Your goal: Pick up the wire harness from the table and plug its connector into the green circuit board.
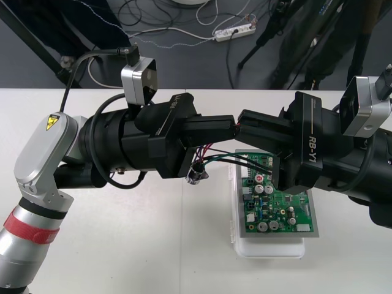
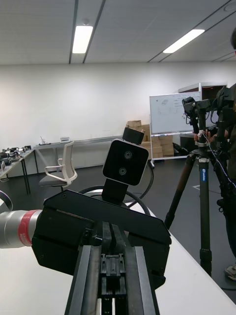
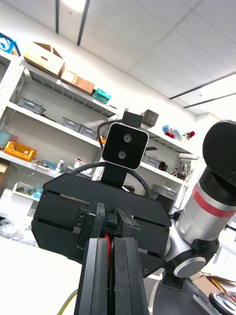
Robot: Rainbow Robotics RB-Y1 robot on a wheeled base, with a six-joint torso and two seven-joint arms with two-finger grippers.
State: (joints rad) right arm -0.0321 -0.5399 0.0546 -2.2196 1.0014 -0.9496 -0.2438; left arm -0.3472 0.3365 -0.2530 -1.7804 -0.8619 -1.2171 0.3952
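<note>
Both grippers meet tip to tip above the table, just behind the green circuit board [image 1: 278, 202] on its white base [image 1: 269, 248]. My left gripper [image 1: 229, 129] is shut on the wire harness; a red wire [image 3: 105, 242] shows between its fingers [image 3: 129, 275]. My right gripper [image 1: 246, 124] faces it, opening to let go of a small black plug [image 2: 113, 269]. The thin wires [image 1: 211, 153] loop down below the fingertips, and the round metal socket [image 1: 197, 174] dangles over the table left of the board. The plug is held above the board, not in it.
The left arm's wrist camera [image 1: 139, 79] and the right arm's [image 1: 361, 104] stand above the grippers. The other gripper stands close in each wrist view: the left one [image 2: 98, 231] and the right one [image 3: 98, 221]. Bare table lies left of and in front of the board.
</note>
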